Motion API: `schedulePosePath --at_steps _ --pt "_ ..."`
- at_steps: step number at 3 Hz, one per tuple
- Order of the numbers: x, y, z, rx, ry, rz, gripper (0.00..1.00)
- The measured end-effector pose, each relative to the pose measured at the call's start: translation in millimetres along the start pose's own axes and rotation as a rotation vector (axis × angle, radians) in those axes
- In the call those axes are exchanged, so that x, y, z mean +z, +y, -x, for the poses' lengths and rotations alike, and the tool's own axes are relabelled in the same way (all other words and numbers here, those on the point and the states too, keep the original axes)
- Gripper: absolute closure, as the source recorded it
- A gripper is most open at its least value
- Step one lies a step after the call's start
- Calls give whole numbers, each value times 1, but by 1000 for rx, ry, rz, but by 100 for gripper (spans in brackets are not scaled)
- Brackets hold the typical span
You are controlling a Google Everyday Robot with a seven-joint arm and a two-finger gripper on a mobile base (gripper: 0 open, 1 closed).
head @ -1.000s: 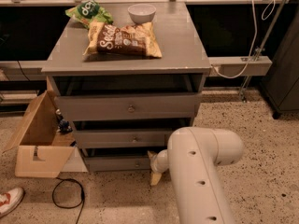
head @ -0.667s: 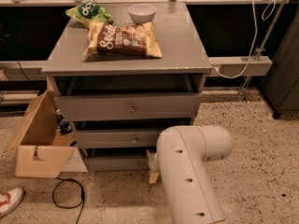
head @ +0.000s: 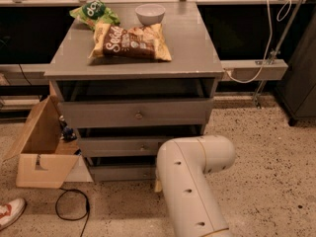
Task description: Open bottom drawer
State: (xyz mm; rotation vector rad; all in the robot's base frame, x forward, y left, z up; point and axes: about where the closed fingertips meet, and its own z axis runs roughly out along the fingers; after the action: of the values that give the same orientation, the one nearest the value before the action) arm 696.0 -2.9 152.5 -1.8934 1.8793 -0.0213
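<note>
Matt wood bottom drawer (head: 118, 173); gripper (head: 158, 185) mostly behind smooth plastic arm (head: 192, 181).

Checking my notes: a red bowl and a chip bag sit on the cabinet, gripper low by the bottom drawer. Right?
The camera view shows the bowl is white, not red. The chip bag does sit on the cabinet, and the gripper is low by the bottom drawer, behind the arm.

I read the bottom drawer (head: 121, 173) as plain grey. The arm (head: 192, 191) is cream-white. The gripper (head: 158, 184), low before that drawer and mostly hidden behind the arm, shows pale yellow. Chip bag (head: 131, 41): brown and yellow. Bowl (head: 150, 14): white
</note>
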Motion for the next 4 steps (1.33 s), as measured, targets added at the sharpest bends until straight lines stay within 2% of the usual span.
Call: schedulePosePath --at_steps 1,2,4 --pt "8 1 4 20 -27 26 25" --pt "1 1 5 12 -32 34 55" --pt "-12 4 8 0 -45 54 99"
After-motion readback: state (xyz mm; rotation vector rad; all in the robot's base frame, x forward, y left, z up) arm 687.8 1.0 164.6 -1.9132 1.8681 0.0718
